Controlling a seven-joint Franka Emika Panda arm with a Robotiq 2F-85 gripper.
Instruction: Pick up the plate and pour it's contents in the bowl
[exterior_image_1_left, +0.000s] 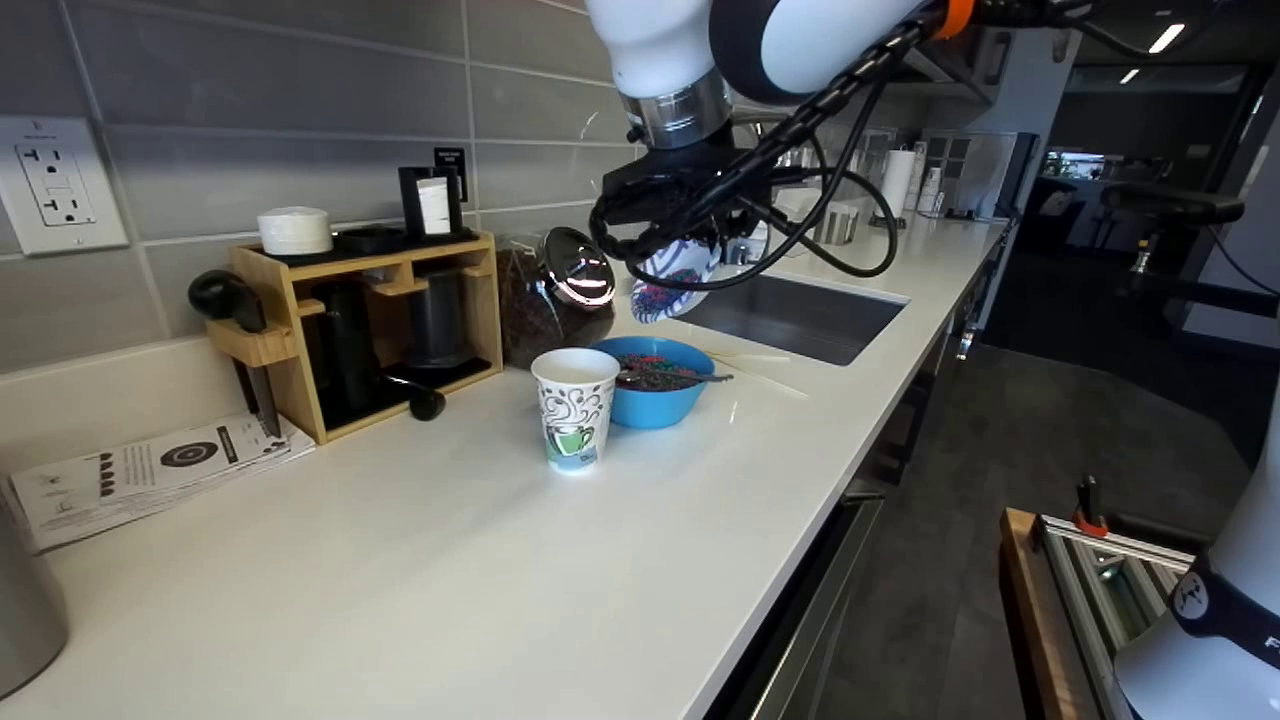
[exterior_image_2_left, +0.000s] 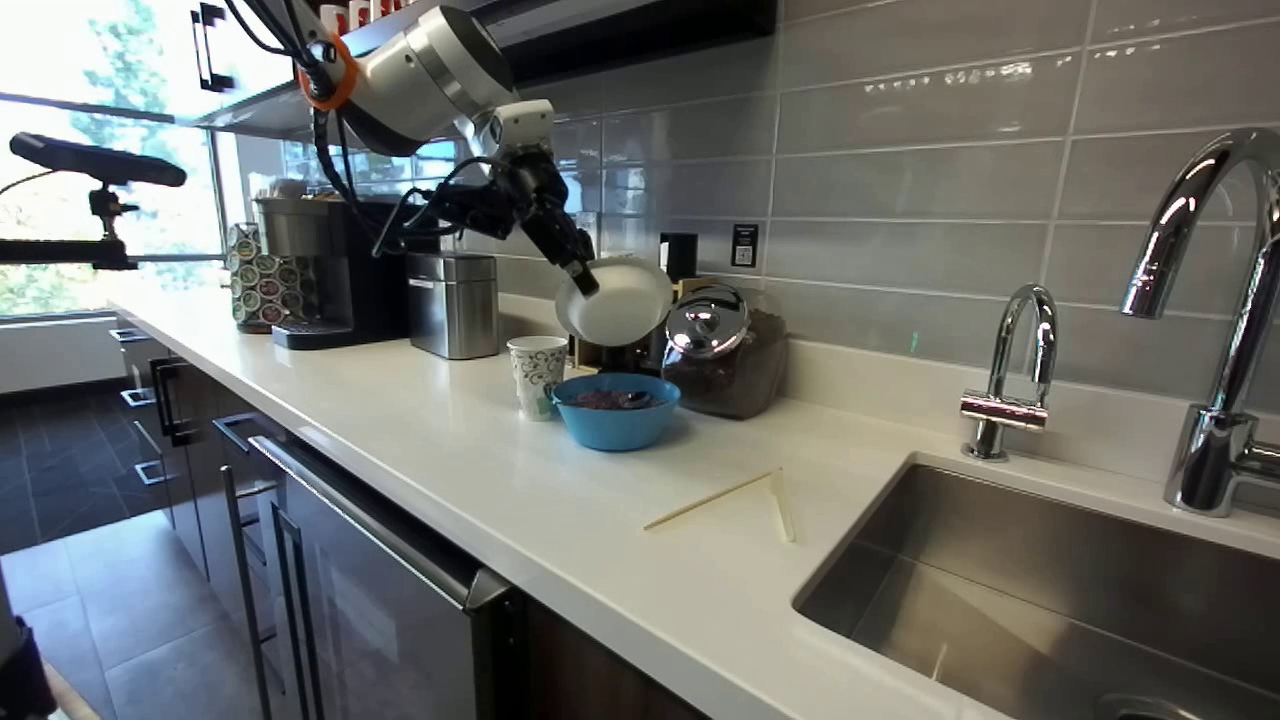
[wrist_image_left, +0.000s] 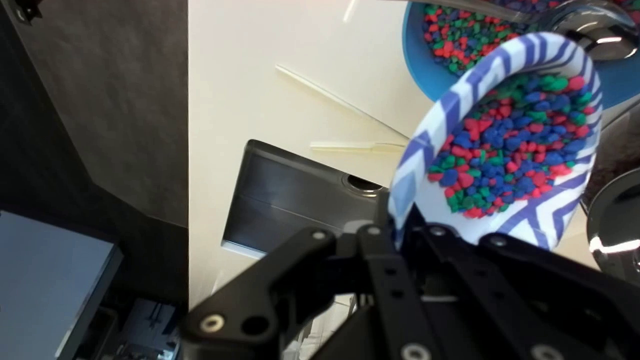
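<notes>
The plate (wrist_image_left: 452, 107), with its blue-and-white zigzag rim, is held tilted in the air. My gripper (wrist_image_left: 400, 227) is shut on its rim. The contents (wrist_image_left: 510, 150), red, blue and green bits, lie heaped in the plate. The blue bowl (wrist_image_left: 420, 70) is below and partly hidden by the plate; it holds similar bits and a spoon (wrist_image_left: 590, 30). In an exterior view the plate (exterior_image_1_left: 700, 258) hangs above and behind the bowl (exterior_image_1_left: 655, 408). In an exterior view the plate's white underside (exterior_image_2_left: 620, 310) faces the camera above the bowl (exterior_image_2_left: 615, 425), with my gripper (exterior_image_2_left: 582, 278) at its edge.
A white patterned cup (exterior_image_1_left: 575, 415) stands close beside the bowl. A glass jar with a shiny lid (exterior_image_2_left: 730, 350) and a wooden organizer (exterior_image_1_left: 400, 330) stand by the wall. Thin sticks (exterior_image_2_left: 715, 500) lie on the counter near the sink (exterior_image_2_left: 900, 580).
</notes>
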